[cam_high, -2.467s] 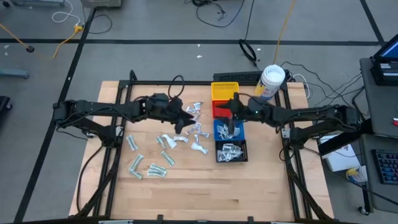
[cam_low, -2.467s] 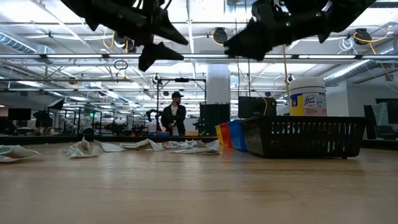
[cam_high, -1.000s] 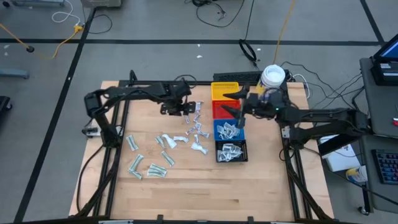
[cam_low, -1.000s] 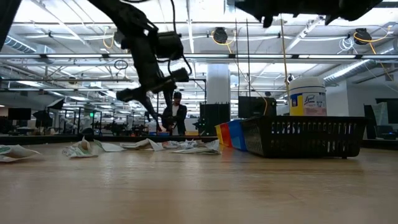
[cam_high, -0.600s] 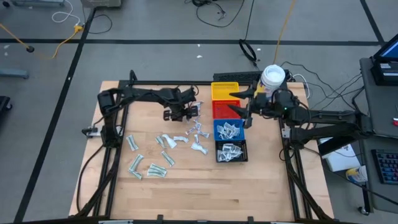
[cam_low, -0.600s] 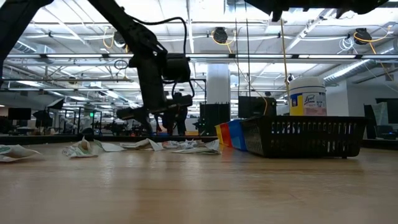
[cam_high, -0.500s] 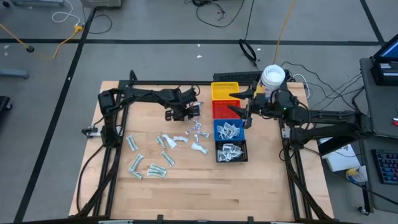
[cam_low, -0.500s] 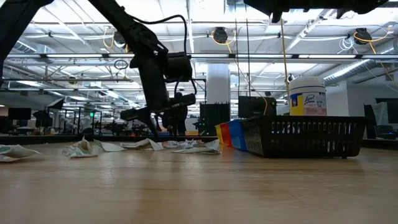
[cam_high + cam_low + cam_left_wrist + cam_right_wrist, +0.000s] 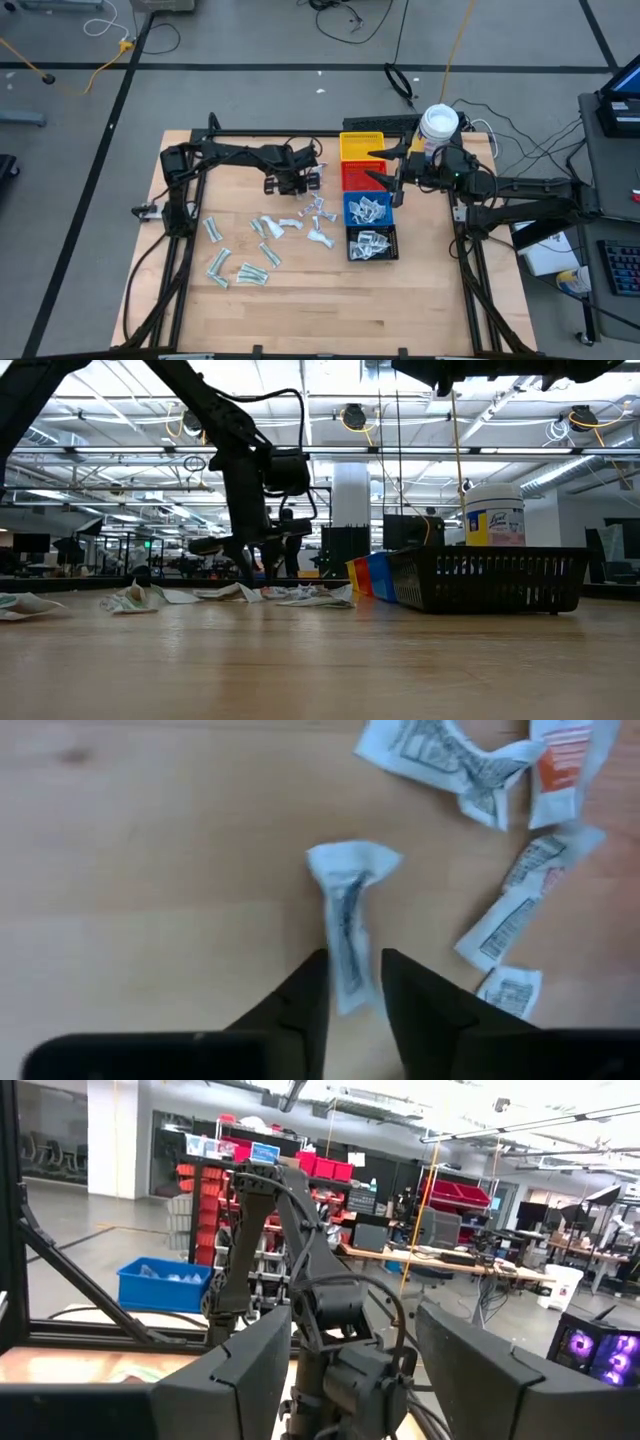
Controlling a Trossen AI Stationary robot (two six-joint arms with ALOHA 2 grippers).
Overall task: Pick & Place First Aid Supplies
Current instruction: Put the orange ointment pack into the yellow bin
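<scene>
White packet [image 9: 346, 925] with dark print sits between the left gripper's [image 9: 352, 988] fingers in the lower centre of the left wrist view, lying on the wooden table [image 9: 150, 870]. Jaws stand close on both sides of it, looks like a pinch forming, but I cannot tell if they grip it yet. In the high view this gripper [image 9: 298, 180] is upper centre of the table, just left of the bins. More first aid supplies [image 9: 262, 227] lie scattered mid-table toward lower left; others already lie in the blue bin [image 9: 369, 209] and black bin [image 9: 371, 243], so sorting seems partly done. Yellow bin [image 9: 361, 148] and red bin [image 9: 357, 174] sit above those in a column. Right gripper [image 9: 384, 180] hangs spread and empty over the bins, likely waiting clear of the left arm. One nearby packet [image 9: 565, 770] has an orange label, text unreadable. White jar [image 9: 493, 515] with yellow label stands behind the bins; writing not legible.
</scene>
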